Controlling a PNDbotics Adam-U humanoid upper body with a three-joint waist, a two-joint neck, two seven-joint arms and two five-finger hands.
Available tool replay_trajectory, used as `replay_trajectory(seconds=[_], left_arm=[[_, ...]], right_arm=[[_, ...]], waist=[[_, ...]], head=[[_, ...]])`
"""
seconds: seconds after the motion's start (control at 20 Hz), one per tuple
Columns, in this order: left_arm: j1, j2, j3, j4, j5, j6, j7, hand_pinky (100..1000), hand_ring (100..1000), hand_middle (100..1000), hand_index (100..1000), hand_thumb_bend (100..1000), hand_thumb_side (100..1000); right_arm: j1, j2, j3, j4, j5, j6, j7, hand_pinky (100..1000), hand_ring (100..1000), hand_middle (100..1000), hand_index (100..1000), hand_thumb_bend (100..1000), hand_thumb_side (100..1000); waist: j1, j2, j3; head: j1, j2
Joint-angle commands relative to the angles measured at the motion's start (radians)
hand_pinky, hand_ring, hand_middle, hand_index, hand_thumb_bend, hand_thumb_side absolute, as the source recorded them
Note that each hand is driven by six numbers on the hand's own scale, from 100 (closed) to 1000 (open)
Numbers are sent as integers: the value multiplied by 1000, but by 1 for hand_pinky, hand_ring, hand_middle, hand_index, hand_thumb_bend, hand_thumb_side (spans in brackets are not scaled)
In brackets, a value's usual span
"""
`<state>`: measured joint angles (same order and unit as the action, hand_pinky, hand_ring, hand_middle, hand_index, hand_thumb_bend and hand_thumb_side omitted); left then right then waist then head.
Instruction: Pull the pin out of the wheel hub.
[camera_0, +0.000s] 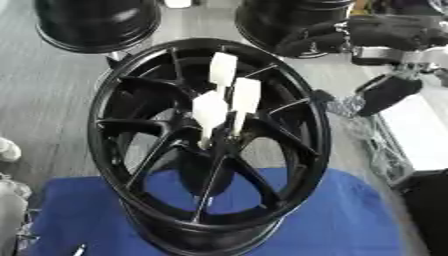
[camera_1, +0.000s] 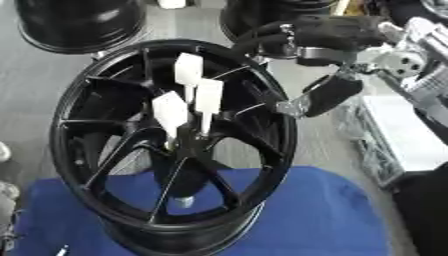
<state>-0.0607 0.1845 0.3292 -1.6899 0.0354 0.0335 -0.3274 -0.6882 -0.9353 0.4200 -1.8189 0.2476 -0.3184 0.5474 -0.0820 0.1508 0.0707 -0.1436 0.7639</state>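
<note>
Robot hand (camera_1: 328, 35) by wheel rim, pins (camera_0: 229, 97) inside hub

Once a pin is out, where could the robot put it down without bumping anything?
The blue cloth lies bare right of the wheel, toward its near corner. The hub is crowded with three white pins; the right hand hangs by the rim's upper right.

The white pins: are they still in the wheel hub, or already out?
Still in. Three white pins stand with their stems in the wheel hub; the right robot hand is apart from them.
</note>
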Motion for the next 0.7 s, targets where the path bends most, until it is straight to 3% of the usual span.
replay_trajectory(seconds=[0.05,0.3,0.7], left_arm=[[-8,20,-4,-17,0,-2,-4,685,1000,619,758,514,559],[-10,20,-4,-17,0,0,-6,685,1000,619,758,514,560],[-10,18,-5,-18,2,2,-6,686,1000,619,758,514,560]], right_arm=[[-64,13,34,43,-50,4,50,804,831,936,966,100,547],[-145,91,75,134,-72,11,136,803,826,929,956,100,619],[-201,183,69,254,-87,12,272,801,812,914,941,100,706]], waist=[[2,-7,3],[-1,-5,4],[0,-9,5]], head=[[-2,6],[-1,6],[2,6]])
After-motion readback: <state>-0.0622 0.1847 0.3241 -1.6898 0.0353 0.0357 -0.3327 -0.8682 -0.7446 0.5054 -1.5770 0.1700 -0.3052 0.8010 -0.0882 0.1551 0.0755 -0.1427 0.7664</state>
